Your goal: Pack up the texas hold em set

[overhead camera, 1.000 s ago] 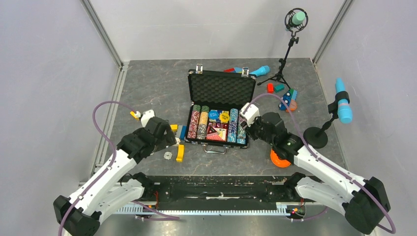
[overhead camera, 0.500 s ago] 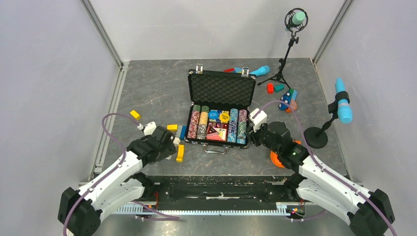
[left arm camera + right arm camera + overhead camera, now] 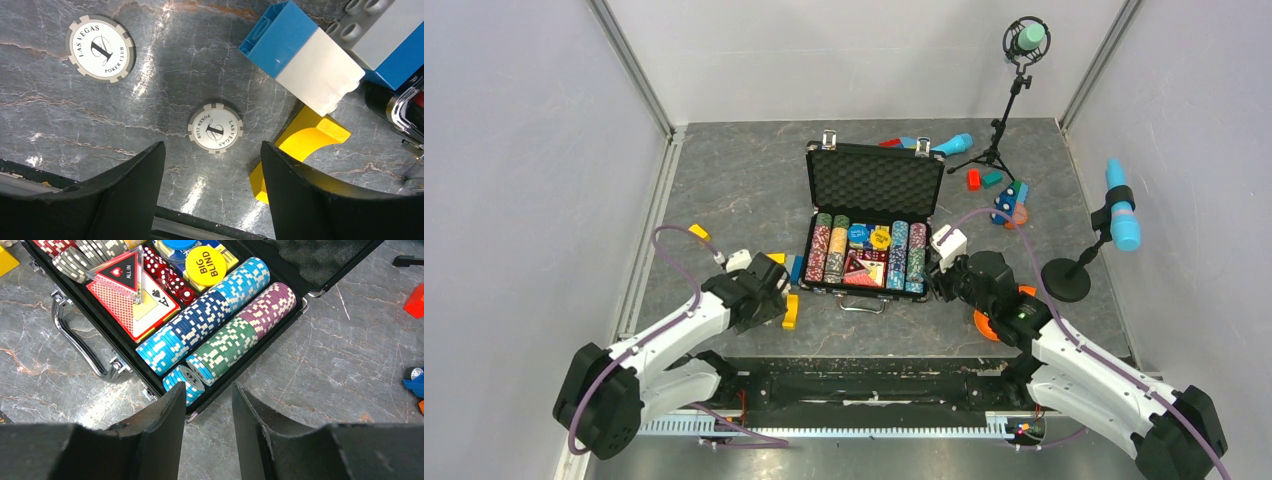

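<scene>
Left pincer (image 3: pixel 212 155): jaws wide, nothing between the pads, poised low over the grey table (image 3: pixel 75 110).
Target chip (image 3: pixel 215 128): a white and grey "Las Vegas Poker Club" chip lying flat on the table, centre of the left wrist frame, just above the gap between the two fingers and in line with it.
Axis: the chip is round, so it has no long axis. What matters is that it lies flat and offers only a thin edge.
Second chip (image 3: pixel 100 48): the same kind, upper left of that frame, well apart from the jaws.
Crowding: a yellow arch block (image 3: pixel 305 142) sits just beside the finger at lower right. A blue-and-white brick (image 3: pixel 300 60) lies above it.
Nearer arm: the left. Both loose chips lie on its side of the briefcase (image 3: pixel 874 183).
Right pincer (image 3: pixel 206 400): jaws narrow, holding nothing, hanging over the case's near right corner.
Briefcase: open at the middle of the top view, lid up, chip rows (image 3: pixel 220 315) filling the tray, a light blue chip (image 3: pixel 186 379) ending one row.
Hidden: in the top view the left wrist covers both loose chips. Whether the yellow block touches the finger cannot be told.
</scene>
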Robot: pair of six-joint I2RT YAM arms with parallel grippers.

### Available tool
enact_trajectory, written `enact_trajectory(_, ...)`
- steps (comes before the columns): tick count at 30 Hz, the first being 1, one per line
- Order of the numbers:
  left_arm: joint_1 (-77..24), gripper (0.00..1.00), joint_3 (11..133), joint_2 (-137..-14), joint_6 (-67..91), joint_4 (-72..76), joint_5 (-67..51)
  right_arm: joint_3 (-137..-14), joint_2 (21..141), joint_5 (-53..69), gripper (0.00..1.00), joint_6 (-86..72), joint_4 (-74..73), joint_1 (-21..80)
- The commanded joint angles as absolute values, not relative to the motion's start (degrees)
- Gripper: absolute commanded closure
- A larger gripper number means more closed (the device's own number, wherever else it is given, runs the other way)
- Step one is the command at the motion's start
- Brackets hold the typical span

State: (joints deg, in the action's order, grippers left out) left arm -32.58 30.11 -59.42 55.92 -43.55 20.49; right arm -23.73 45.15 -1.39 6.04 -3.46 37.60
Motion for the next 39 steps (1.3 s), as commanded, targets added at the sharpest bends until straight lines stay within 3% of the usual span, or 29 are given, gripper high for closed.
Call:
enact_trajectory(1,-32.3,0.26,28.9,-60.0,59.0,-39.8,22.0,-23.6,44.5,-1.6,0.59,6.3,-1.0,37.5)
enact_trajectory(15,-32.4,0.33,29.6,-65.9,57.7,-38.6,23.4,-24.3,44.3,-1.0,0.58,6.9,-1.5,37.5)
enact_trajectory(24,-32.3,0.49,29.3,-67.2,57.4,-37.4,23.7,-24.9,44.4,-0.7,0.58,7.1,-1.9,37.5)
enact_trajectory(39,-32.3,0.53,30.6,-62.4,56.5,-39.3,22.6,-24.6,43.7,-0.3,0.58,6.5,-2.0,37.5)
